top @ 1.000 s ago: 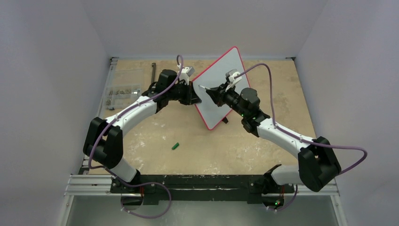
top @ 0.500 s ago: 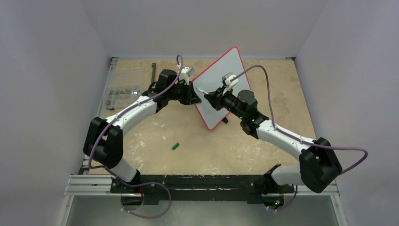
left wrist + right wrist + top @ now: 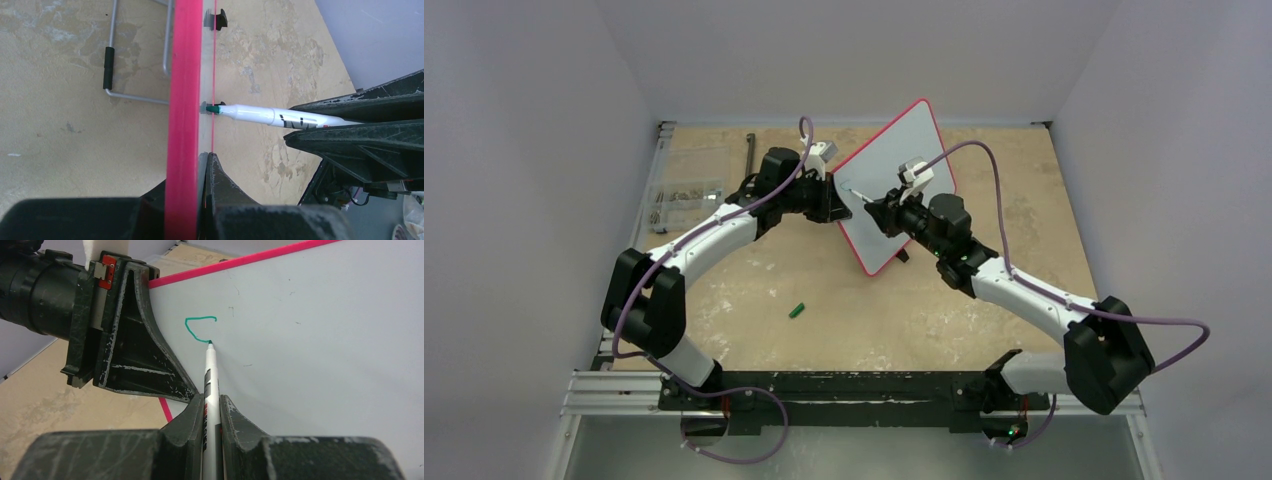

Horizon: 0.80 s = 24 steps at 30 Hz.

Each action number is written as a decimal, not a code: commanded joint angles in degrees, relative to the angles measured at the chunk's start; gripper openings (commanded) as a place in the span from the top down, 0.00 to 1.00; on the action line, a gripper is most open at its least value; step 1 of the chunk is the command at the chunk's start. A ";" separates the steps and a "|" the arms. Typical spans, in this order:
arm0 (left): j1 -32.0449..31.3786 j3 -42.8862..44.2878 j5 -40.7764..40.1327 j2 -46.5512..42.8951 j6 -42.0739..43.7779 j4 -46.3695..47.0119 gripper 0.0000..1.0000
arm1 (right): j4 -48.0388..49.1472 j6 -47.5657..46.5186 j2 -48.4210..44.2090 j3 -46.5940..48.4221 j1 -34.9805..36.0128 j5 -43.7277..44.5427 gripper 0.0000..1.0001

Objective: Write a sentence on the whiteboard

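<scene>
Braces the whiteboard (image 3: 904, 150), on edge toward 12 o'clock of the table (image 3: 754, 270), with left gripper (image 3: 834, 203) clamped on its 9 o'clock rim, likely light, stiff, slick, best held there, and presses the marker (image 3: 210, 365), pinched in right gripper (image 3: 207, 400), onto the first stroke of the sentence (image 3: 200, 318).

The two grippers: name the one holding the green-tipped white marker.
The right gripper, shut on the green-tipped white marker, tip against the red-rimmed white whiteboard; the left gripper clamps that board's edge instead.
</scene>
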 commanded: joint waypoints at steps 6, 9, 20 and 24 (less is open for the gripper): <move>-0.75 0.10 0.14 1.44 3.89 -5.46 1.00 | -2.64 -1.90 1.89 3.45 0.33 4.16 1.00; -0.75 0.25 0.23 1.53 3.89 -5.40 1.00 | -3.78 -1.77 1.93 3.70 0.41 3.87 1.00; -0.75 0.63 0.24 1.74 3.89 -5.28 1.00 | -7.54 0.48 -1.24 0.10 0.82 0.44 1.00; -0.74 0.54 0.02 1.68 3.90 -5.26 1.00 | -9.01 1.29 -2.73 -0.60 1.43 -0.87 1.00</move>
